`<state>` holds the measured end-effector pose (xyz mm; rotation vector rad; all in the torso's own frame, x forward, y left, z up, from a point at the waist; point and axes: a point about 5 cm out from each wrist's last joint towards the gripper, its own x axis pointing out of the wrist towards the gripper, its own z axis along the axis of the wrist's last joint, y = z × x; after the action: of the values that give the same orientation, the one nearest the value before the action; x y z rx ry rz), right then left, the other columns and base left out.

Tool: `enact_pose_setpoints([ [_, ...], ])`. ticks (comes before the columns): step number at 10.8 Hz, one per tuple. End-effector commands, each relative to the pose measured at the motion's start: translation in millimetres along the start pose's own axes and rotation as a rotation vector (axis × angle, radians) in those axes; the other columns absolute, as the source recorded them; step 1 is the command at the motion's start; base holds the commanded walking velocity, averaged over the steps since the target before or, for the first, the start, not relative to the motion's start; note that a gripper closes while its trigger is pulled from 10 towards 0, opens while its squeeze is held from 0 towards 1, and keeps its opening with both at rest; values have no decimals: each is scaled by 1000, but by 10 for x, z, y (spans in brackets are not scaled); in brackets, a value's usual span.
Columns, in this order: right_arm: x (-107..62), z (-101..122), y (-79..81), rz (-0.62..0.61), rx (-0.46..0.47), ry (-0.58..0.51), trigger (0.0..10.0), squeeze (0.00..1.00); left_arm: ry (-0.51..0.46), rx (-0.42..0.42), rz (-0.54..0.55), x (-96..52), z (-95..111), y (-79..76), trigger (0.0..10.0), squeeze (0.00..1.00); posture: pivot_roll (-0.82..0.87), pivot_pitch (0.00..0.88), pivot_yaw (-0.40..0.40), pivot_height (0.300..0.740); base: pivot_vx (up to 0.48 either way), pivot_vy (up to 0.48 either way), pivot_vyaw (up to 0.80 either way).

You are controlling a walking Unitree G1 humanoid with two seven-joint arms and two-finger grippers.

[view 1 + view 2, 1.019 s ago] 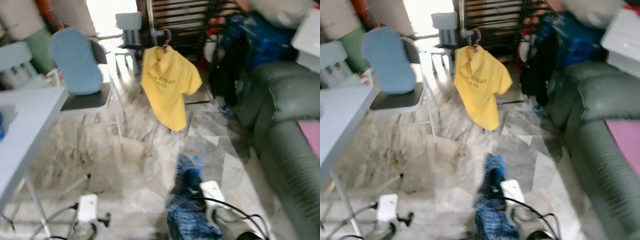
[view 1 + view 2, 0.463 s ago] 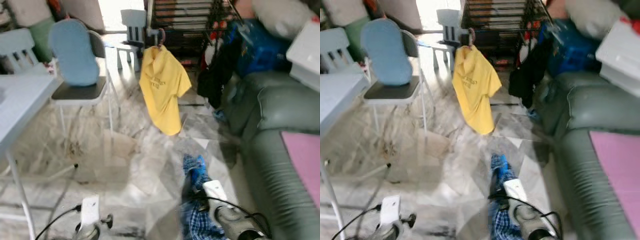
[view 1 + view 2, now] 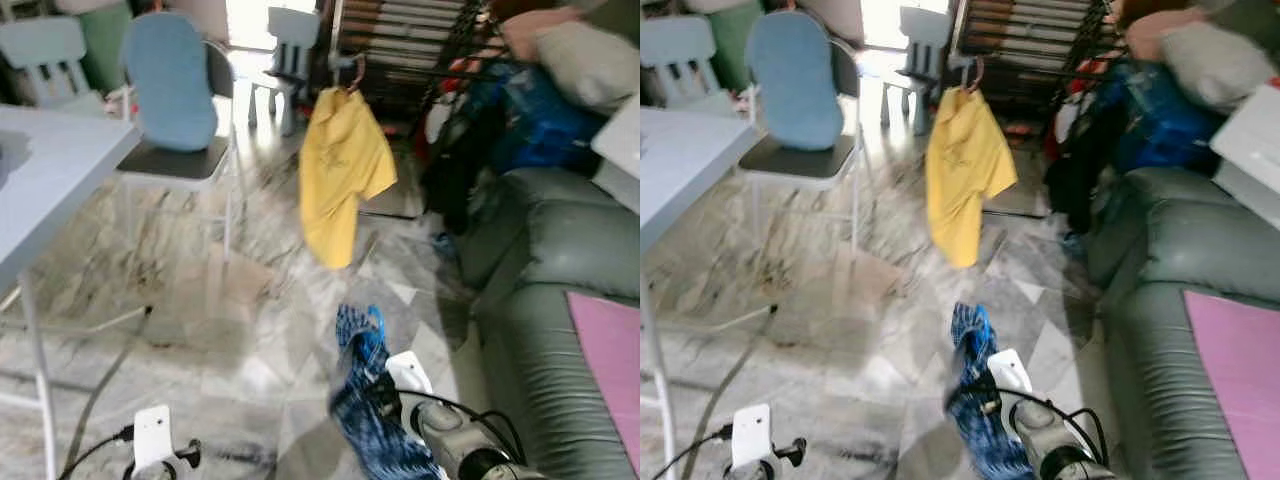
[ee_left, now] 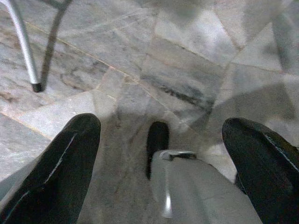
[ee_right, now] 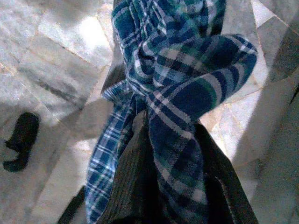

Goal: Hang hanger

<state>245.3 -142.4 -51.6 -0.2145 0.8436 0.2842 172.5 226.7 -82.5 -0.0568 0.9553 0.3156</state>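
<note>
The right gripper [image 5: 154, 140] has its jaws closed on a blue plaid shirt [image 3: 362, 400], low over the marble floor [image 3: 200, 300]. Ahead, a yellow shirt [image 3: 340, 170] hangs from a hanger [image 3: 352, 72] on a dark rack [image 3: 400, 40], with a chair [image 3: 175, 110] left and a green sofa [image 3: 540, 280] right. The left gripper [image 4: 159, 154] hangs with jaws spread wide.

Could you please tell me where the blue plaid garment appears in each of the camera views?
Left eye view: blue plaid garment low and right of centre, at the right gripper.
Right eye view: low, near centre.
Left wrist view: not in it.
Right wrist view: draped over the right gripper, close up.
Shared landmark: the yellow shirt hanging beyond it in both eye views.
</note>
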Motion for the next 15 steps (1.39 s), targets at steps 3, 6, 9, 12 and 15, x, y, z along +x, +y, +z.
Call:
enact_pose_setpoints([
  [3, -73, -176, -263, -158, 175, -6, 10000, 0, -45, 59, -34, 21, 165, -106, 10000, 0, -82, 0, -12, 740, 0, 0, 0],
  [6, -174, -475, -441, -233, 261, 77, 10000, 0, 10, 124, -134, 15, 120, -276, 10000, 0, -154, 0, 46, 740, 0, 0, 0],
  [9, -208, -631, -417, -247, 320, 125, 10000, 0, 51, 128, -131, 2, 7, -243, 10000, 0, -185, 0, 62, 740, 0, 0, 0],
  [12, -298, -869, -463, -279, 320, 192, 10000, 0, 100, 135, -103, -23, -163, -141, 10000, 0, -184, 0, 56, 740, 0, 0, 0],
  [15, -292, -884, -419, -276, 318, 198, 10000, 0, 90, 144, -107, -11, -99, -163, 10000, 0, -183, 0, 58, 740, 0, 0, 0],
])
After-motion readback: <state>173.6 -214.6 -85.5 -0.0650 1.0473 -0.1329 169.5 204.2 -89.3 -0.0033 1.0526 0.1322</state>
